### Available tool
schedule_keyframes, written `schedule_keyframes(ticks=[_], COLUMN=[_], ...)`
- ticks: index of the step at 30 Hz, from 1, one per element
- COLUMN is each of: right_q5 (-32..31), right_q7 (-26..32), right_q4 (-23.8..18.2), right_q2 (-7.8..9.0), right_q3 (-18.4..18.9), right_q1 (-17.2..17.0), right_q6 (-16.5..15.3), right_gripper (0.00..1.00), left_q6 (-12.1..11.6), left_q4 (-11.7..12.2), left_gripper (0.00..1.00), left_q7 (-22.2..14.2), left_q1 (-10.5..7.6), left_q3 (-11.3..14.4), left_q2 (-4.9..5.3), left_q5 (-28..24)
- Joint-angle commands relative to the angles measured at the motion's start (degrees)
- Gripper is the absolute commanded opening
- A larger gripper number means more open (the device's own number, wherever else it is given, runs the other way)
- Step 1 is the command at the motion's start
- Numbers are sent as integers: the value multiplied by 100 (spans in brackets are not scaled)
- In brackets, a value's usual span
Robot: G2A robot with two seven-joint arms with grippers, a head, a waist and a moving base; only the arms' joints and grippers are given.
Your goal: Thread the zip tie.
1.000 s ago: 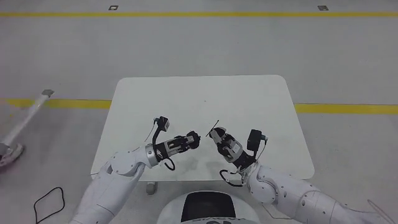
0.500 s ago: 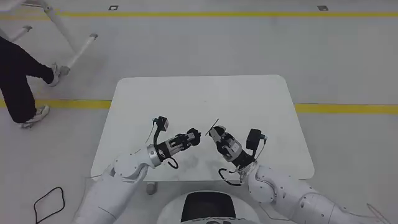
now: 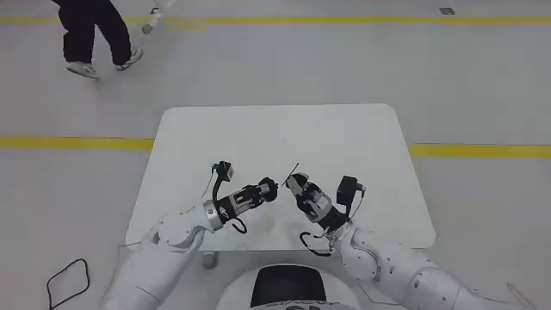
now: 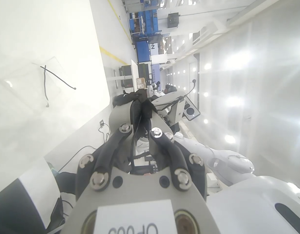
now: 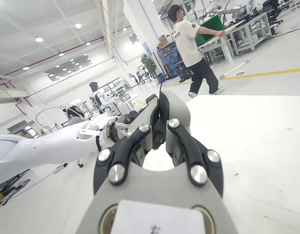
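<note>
Low in the centre of the top view, above the white desk (image 3: pixel 344 138), the left end effector (image 3: pixel 269 189) and the right end effector (image 3: pixel 294 184) face each other tip to tip, just apart. Each is clamped shut on a thin black length of the zip tie (image 3: pixel 294 173). The right one leaves a free end standing clear above its fingertips, apparently so it can be steered across, while the left pinches its part with the strip running back between its fingers, seemingly as a steady target; the threading looks not yet done.
</note>
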Motion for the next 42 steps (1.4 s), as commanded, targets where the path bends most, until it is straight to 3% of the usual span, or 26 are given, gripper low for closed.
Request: schedule_keyframes(ticks=[1,42], right_q5=[-24,-672], right_q7=[16,217], right_q4=[8,211], right_q2=[-25,-421], right_q3=[27,668], right_q1=[-16,-398], right_q6=[0,0], right_gripper=[0,0], left_q6=[0,0], left_q4=[0,0], left_gripper=[0,0], left_q7=[0,0], left_q1=[0,0], left_q3=[0,0], left_q2=[0,0], left_q5=[0,0])
